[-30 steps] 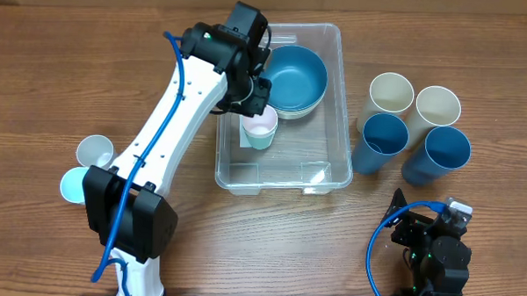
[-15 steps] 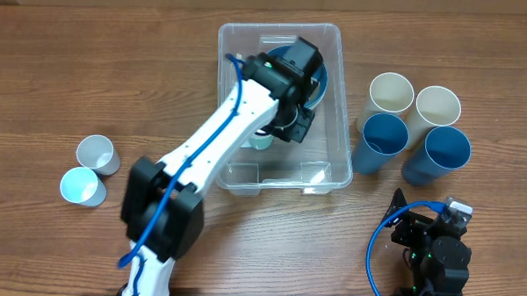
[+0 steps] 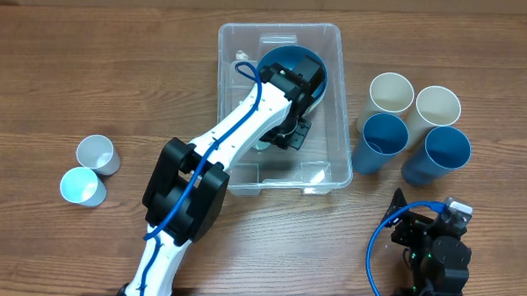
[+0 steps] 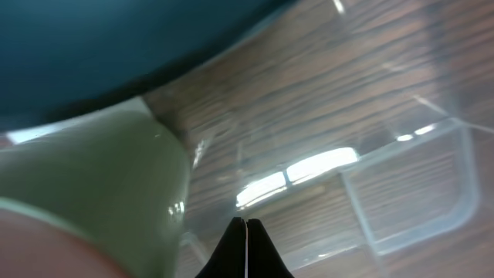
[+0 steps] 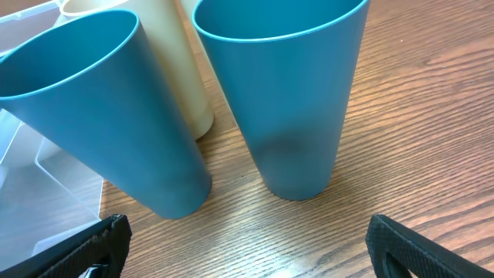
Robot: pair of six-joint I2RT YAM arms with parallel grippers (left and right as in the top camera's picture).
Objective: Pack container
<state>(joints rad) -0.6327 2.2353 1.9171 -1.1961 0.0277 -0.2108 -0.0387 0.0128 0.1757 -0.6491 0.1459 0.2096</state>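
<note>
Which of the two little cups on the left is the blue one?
The lower little cup, the one closer to the robot's side of the table, is pale blue inside. The other little cup, just behind it, is greyish white.

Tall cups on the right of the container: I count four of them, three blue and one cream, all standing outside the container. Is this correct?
Not fully. The colours are wrong: the overhead view shows two blue tall cups and two cream tall cups. The rest holds: four cups, all standing outside the container, on its right.
</note>
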